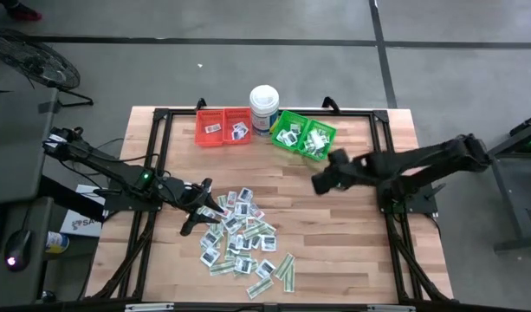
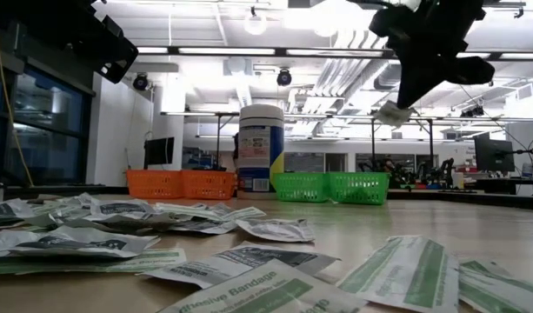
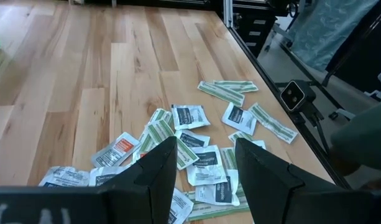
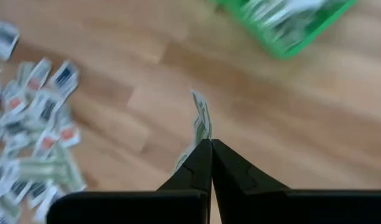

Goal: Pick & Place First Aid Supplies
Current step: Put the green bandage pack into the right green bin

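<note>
The right gripper [image 1: 320,183] hangs above bare wood between the green bin [image 1: 303,135] and the packet pile [image 1: 239,238], its jaws pinched tight on a green-and-white strip [image 4: 201,121] that sticks out past the fingertips. From table height that strip [image 2: 393,113] dangles under the dark gripper [image 2: 414,91], well clear of the tabletop. The left gripper [image 1: 198,208] hangs well above the pile's left edge, jaws parted with nothing between them; its two fingers [image 3: 160,174] frame the square white packets [image 3: 190,116] and pale green strips [image 3: 221,91] scattered on the table [image 3: 84,74]. Most of the supplies lie in that loose heap toward the near middle of the table, some overlapping, a few strips off by themselves nearer the front edge. At the far side stand an orange-red bin [image 1: 223,126] and the green bin, each with a few packets inside, and a tall white tub [image 1: 264,108] between them.
</note>
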`<action>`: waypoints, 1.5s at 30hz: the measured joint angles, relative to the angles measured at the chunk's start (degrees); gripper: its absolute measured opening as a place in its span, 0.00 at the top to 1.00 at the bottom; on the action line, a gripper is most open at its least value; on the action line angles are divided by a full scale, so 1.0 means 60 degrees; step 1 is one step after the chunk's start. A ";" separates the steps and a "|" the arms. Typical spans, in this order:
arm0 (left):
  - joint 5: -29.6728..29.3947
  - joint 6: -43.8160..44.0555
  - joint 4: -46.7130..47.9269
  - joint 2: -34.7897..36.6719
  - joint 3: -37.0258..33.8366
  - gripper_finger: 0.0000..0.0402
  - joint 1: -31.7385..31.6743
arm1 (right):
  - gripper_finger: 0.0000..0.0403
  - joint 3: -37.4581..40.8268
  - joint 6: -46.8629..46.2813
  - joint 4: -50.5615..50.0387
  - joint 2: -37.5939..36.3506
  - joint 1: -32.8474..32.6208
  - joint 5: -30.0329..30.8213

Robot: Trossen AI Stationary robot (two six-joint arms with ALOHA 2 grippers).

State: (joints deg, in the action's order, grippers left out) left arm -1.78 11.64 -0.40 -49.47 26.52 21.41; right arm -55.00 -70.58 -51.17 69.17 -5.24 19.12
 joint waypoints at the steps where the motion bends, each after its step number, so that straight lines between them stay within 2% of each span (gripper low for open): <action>1: -0.0003 0.0000 0.0000 0.0000 0.0000 0.60 0.0000 | 1.00 0.0000 0.0323 -0.0119 -0.0181 0.0343 -0.0016; 6: -0.0150 -0.0004 -0.0003 0.0000 0.0000 0.60 0.0000 | 1.00 0.0000 0.2572 -0.0089 -0.0760 0.2508 -0.0761; 10: -0.0473 0.0025 -0.0275 0.0000 -0.0004 0.60 0.0000 | 1.00 0.0000 0.4508 0.0445 -0.0645 0.4337 -0.1787; 15: -0.1075 -0.0210 -0.1180 0.0000 -0.0004 0.60 0.0000 | 1.00 0.0000 0.6301 0.1767 0.0021 0.6191 -0.3169; 21: -0.1796 -0.0504 -0.2142 0.0000 -0.0004 0.60 -0.0004 | 1.00 0.0000 0.7826 0.2643 0.1278 0.7739 -0.4369; 31: -0.2494 -0.0197 -0.2261 -0.0004 -0.0004 0.60 -0.0004 | 1.00 0.0000 0.8953 0.3588 0.2986 0.8867 -0.5517; 45: -0.3062 -0.0142 -0.2266 -0.0004 -0.0004 0.60 -0.0004 | 0.98 0.0000 0.9468 0.3724 0.3599 0.9009 -0.5410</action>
State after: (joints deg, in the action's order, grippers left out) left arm -20.15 10.79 -14.00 -49.50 26.50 21.39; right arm -55.00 -13.77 -28.82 90.76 48.81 -13.34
